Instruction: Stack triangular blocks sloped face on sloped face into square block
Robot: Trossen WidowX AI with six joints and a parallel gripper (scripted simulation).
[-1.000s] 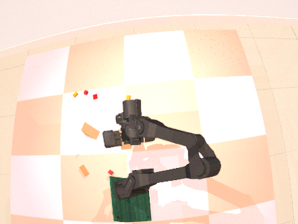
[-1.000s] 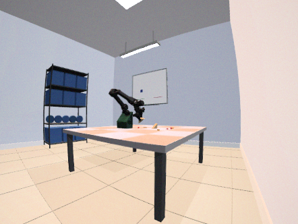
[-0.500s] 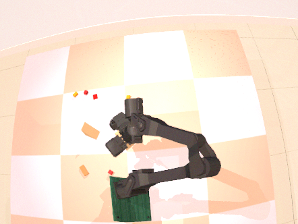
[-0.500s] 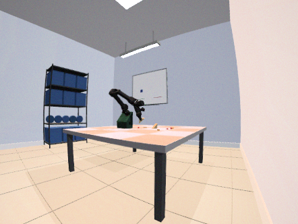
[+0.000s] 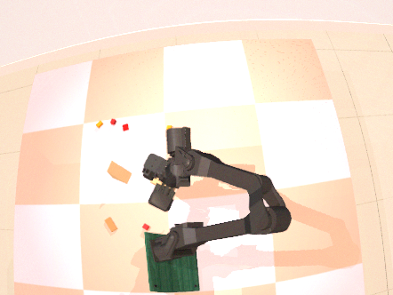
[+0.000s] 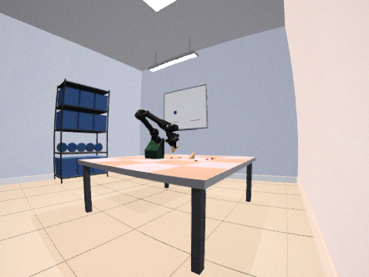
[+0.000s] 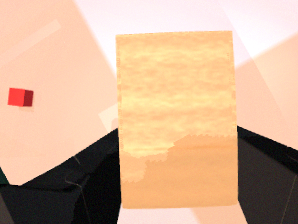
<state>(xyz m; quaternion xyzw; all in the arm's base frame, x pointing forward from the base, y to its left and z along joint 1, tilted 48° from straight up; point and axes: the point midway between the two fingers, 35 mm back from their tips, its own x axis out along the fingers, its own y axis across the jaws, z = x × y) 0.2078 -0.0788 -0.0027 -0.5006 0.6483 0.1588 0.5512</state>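
My gripper (image 5: pixel 158 183) (image 6: pixel 174 145) (image 7: pixel 173 133) is shut on one tan triangular block (image 7: pixel 176 110) (image 6: pixel 174 148) and holds it in the air above the table. In the wrist view the block fills the middle between the two dark fingers. In the overhead view only a sliver of it (image 5: pixel 156 181) shows under the wrist. The other triangular block (image 5: pixel 119 171) (image 6: pixel 192 155) lies on the table (image 5: pixel 289 129) (image 6: pixel 184 168), to the left of the gripper and apart from it.
A small orange block (image 5: pixel 110 224) lies front left. Small red cubes (image 5: pixel 113 121) (image 5: pixel 125 127) (image 5: pixel 146 227) (image 7: pixel 20 96), an orange bit (image 5: pixel 100 124) and a yellow bit (image 5: pixel 169 127) are scattered about. The green arm base (image 5: pixel 173 271) (image 6: pixel 154 150) stands at the near edge.
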